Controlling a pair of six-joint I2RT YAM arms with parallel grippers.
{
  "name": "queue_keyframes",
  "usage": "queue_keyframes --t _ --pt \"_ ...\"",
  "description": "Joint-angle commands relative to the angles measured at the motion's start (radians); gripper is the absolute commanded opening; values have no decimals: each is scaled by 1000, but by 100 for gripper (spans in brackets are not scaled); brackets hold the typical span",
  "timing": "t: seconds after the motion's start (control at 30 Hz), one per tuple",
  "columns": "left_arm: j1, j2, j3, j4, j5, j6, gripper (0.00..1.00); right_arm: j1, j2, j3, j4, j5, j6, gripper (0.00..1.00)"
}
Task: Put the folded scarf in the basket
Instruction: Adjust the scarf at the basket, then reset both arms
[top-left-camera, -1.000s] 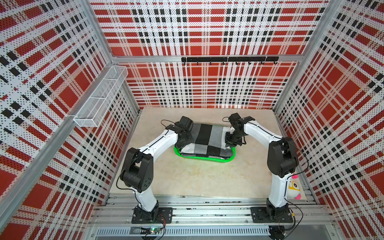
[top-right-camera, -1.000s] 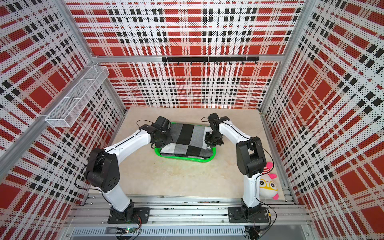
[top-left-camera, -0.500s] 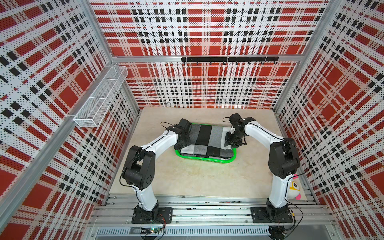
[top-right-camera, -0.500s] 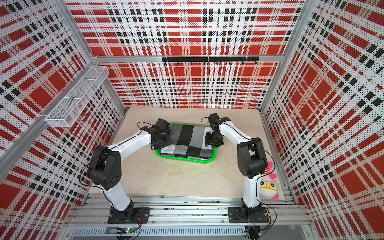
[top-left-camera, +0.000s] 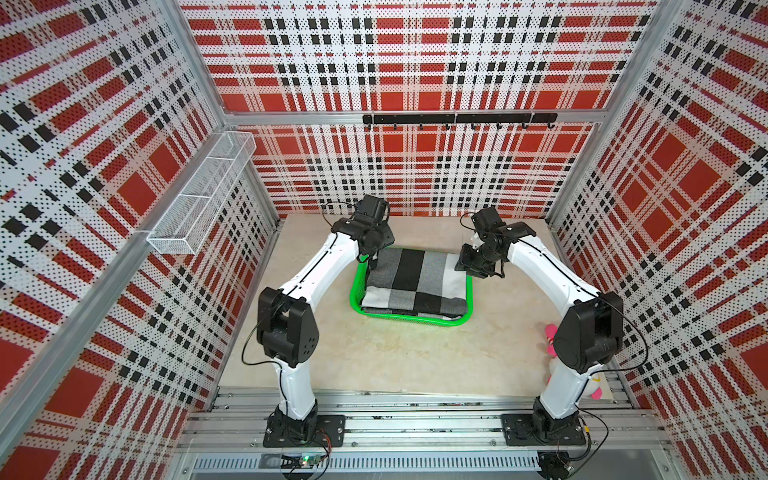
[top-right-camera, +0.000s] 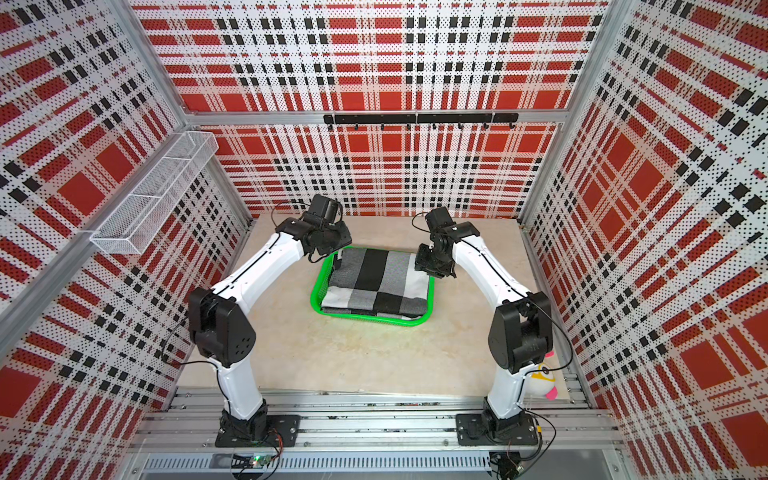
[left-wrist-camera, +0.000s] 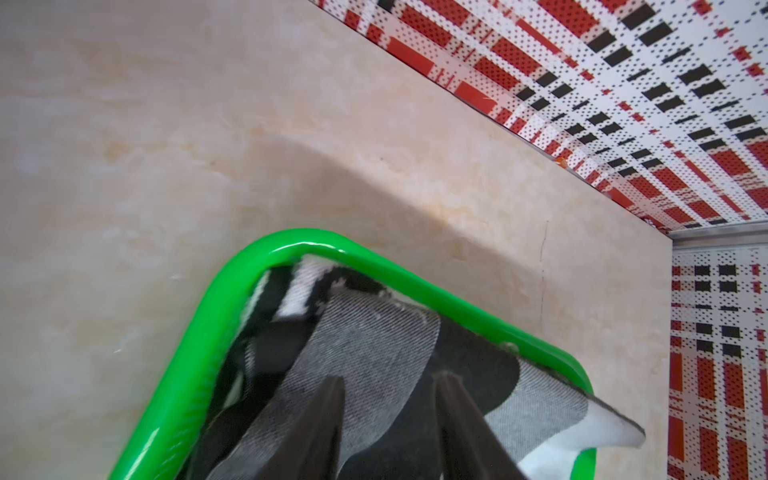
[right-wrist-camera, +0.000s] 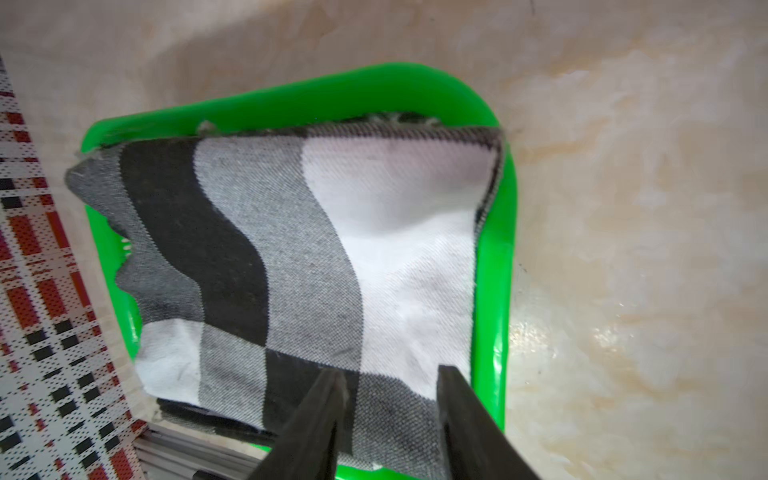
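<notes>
The folded scarf (top-left-camera: 415, 282), checked in grey, black and white, lies flat inside the bright green basket (top-left-camera: 411, 320) at mid-table in both top views. It fills most of the basket. My left gripper (left-wrist-camera: 388, 380) hovers open just above the scarf's (left-wrist-camera: 374, 345) left end, near a basket (left-wrist-camera: 216, 307) corner, with nothing between its fingers. My right gripper (right-wrist-camera: 390, 374) is open too, above the scarf's (right-wrist-camera: 291, 249) right end beside the basket rim (right-wrist-camera: 494, 266). A top view shows both wrists at the basket's far corners: the left gripper (top-left-camera: 371, 261) and the right gripper (top-left-camera: 469, 270).
A long white wire rack (top-left-camera: 203, 191) hangs on the left wall. A black hook rail (top-left-camera: 457, 119) runs along the back wall. A plush toy (top-right-camera: 542, 380) sits behind the right arm's base. Plaid perforated walls close in three sides.
Both grippers went from shut on the scarf's ends to open and let it go. The scarf settled into the basket. Both wrists have lifted a little and drawn back.
</notes>
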Motion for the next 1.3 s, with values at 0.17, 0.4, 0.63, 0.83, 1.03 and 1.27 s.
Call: queue_keyframes --t 0.17,0.4,0.63,0.83,1.03,1.27 --pt "4 108 -137 80 93 42 36 0 190 17 116 -73 42 38" --pt "26 19 -358 157 120 27 34 -1 175 -103 137 -60 19 39" --pt "23 -61 -344 169 73 2 46 -1 101 -110 147 -49 -27 46" --pt "93 -172 -283 186 1 -6 100 -16 -61 -111 210 72 -51 100" --pt "170 -350 -362 267 -209 54 62 -43 -268 -144 272 483 -83 100" --pt "60 -632 -683 546 -703 177 99 -123 -489 -406 529 578 -172 100"
